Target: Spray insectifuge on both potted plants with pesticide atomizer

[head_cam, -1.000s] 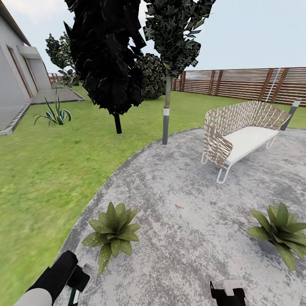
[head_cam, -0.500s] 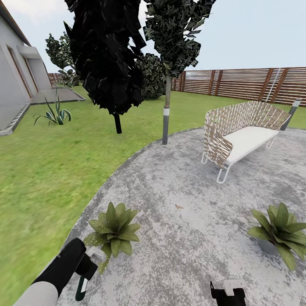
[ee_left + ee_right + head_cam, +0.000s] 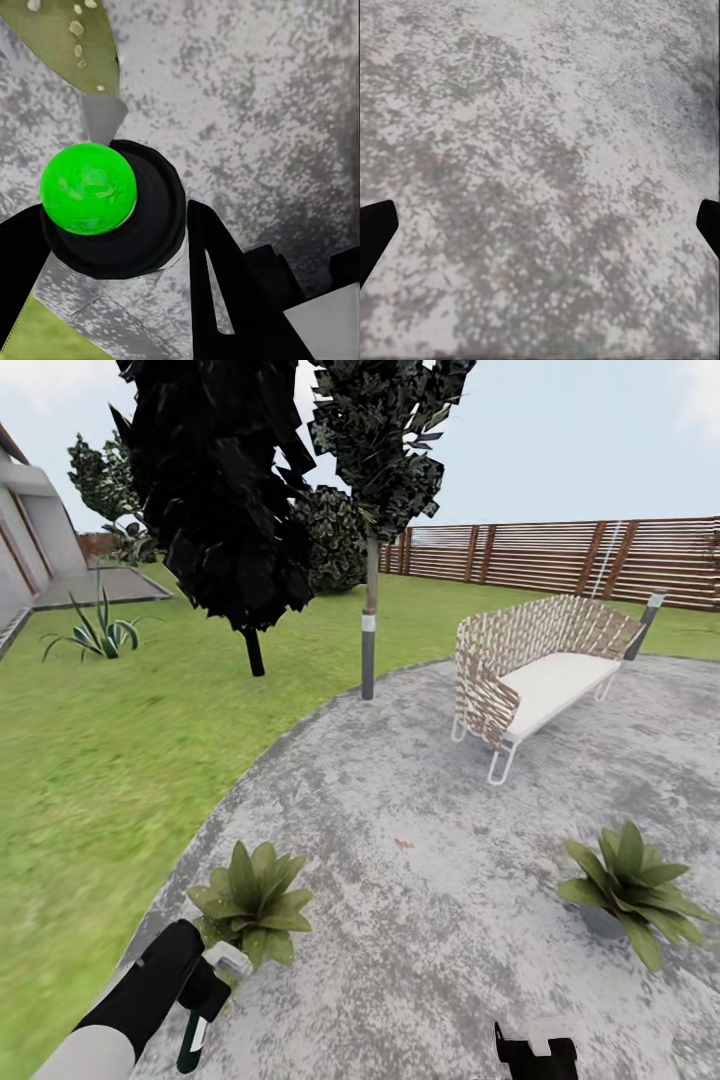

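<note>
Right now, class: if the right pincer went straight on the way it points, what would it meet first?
The grey paving. The right pincer is open and looks straight at bare stone, nothing between, though how far off is unclear.

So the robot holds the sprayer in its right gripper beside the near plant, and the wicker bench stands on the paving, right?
Not quite: the sprayer is in the left gripper, as the head view shows, beside the near plant. The right gripper hangs open over bare paving. The wicker bench does stand on the paving.
</note>
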